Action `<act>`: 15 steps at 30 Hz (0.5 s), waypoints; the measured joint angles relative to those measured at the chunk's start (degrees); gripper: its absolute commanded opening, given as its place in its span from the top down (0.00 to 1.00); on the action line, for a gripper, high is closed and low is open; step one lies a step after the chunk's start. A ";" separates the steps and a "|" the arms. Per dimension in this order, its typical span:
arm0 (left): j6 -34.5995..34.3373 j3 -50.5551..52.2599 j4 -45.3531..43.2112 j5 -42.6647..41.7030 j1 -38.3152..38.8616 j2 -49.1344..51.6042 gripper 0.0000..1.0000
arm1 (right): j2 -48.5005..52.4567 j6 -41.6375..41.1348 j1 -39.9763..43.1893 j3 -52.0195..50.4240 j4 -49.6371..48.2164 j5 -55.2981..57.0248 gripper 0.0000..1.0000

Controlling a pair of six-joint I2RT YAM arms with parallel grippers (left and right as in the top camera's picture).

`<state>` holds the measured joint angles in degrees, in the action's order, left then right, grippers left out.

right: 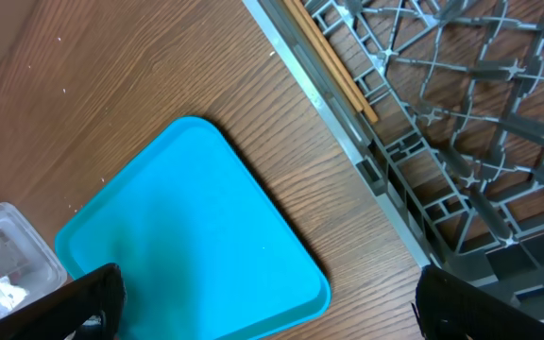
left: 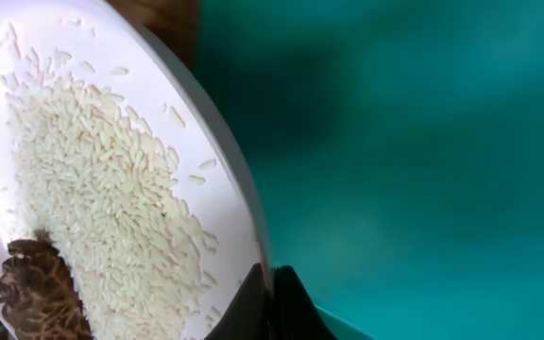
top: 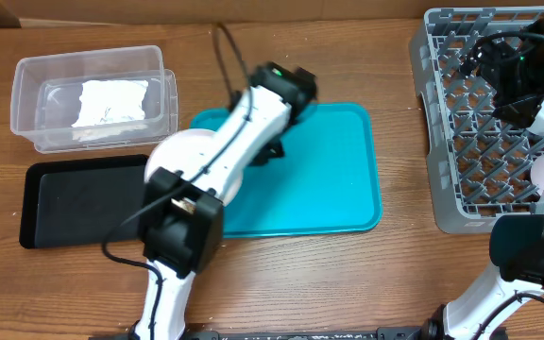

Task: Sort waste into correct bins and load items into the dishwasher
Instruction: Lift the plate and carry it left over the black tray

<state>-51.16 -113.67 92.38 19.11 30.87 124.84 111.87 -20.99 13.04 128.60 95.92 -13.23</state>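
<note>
Waste sorting is in hand: the left gripper [left: 272, 300] pinches the rim of the round white plate [left: 211, 123] over the teal tray [left: 423, 170], with loose rice [left: 93, 189] and a brown food lump [left: 34, 293] on it. The next move likely calls for carrying the plate to the black tray [top: 74, 203] and tipping it without loosening the pinch — the right gripper [right: 277, 312] hangs spread wide and empty near the dish rack [top: 480, 142]. No writing is legible.

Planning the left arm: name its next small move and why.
Probably carry the plate sideways over the black tray, ready to tip. The left tool pinches its rim; rice and a brown lump lie on it; the clear tub holds a napkin.
</note>
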 measured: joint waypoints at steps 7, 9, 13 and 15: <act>-0.63 -3.37 2.75 0.00 -9.86 0.00 0.96 | 0.00 0.02 0.00 0.00 0.02 -0.02 0.00; -0.79 -3.39 2.82 -0.02 -12.20 0.00 0.96 | 0.00 0.00 0.00 0.00 0.02 -0.02 0.00; -0.76 -3.39 2.71 -0.98 -17.16 0.00 0.96 | 0.00 0.04 0.00 0.00 0.00 -0.02 0.00; -0.04 -3.39 2.34 -2.56 -19.87 0.00 0.96 | 0.00 0.02 0.00 0.00 0.04 -0.02 0.00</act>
<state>-51.20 -117.05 94.72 16.56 11.00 124.84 111.87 -20.97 13.04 128.60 95.96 -13.26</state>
